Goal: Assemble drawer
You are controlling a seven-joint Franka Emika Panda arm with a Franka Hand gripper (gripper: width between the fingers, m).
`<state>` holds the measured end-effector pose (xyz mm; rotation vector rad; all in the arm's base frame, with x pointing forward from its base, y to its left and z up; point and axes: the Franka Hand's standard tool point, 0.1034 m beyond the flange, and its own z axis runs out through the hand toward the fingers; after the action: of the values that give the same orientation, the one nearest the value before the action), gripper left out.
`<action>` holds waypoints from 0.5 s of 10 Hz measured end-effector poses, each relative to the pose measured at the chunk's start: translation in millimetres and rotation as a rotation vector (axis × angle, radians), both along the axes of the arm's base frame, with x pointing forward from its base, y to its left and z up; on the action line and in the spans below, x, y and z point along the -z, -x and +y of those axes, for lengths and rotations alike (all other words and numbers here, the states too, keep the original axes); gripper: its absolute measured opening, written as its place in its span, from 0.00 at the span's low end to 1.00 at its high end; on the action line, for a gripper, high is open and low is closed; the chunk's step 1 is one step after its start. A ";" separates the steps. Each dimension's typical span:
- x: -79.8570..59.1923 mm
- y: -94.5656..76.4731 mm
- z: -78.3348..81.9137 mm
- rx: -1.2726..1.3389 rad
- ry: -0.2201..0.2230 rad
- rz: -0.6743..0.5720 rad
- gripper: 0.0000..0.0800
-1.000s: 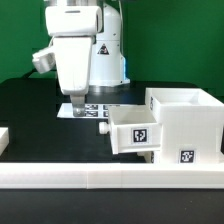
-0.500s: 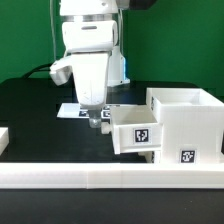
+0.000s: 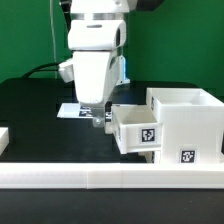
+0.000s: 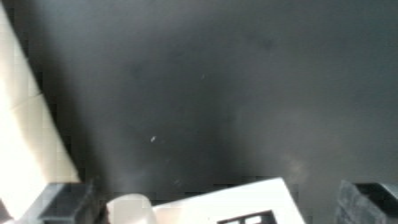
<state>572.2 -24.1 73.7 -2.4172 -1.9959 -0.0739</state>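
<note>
The large white case (image 3: 186, 122) stands at the exterior view's right with a tag on its front. A small tray (image 3: 137, 130), tagged on its face, sticks partway out of the case's left side. My gripper (image 3: 97, 119) hangs just left of the tray, low over the table, close to the tray's end. In the wrist view my gripper (image 4: 214, 206) is open, its dark fingers (image 4: 61, 204) wide apart. The tray's tagged corner (image 4: 240, 205) and a pale round knob (image 4: 128, 208) lie between them. The second tray is partly in view below the open one.
The marker board (image 3: 70, 110) lies on the black table behind my gripper. A long low white rail (image 3: 100, 179) runs along the front edge. A white piece (image 3: 3, 140) shows at the far left edge. A pale strip (image 4: 15, 90) borders the wrist view.
My arm has moved toward the exterior view's right and come down beside the tray. The tray has shifted slightly right, further into the case.
</note>
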 end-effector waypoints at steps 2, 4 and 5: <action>-0.3 -0.7 1.3 0.016 -0.001 -0.003 0.81; -0.2 -0.7 1.3 0.016 -0.001 -0.003 0.81; 0.9 0.3 -1.1 -0.003 -0.001 -0.003 0.81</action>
<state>571.9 -25.2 72.7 -2.4148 -2.0003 -0.0775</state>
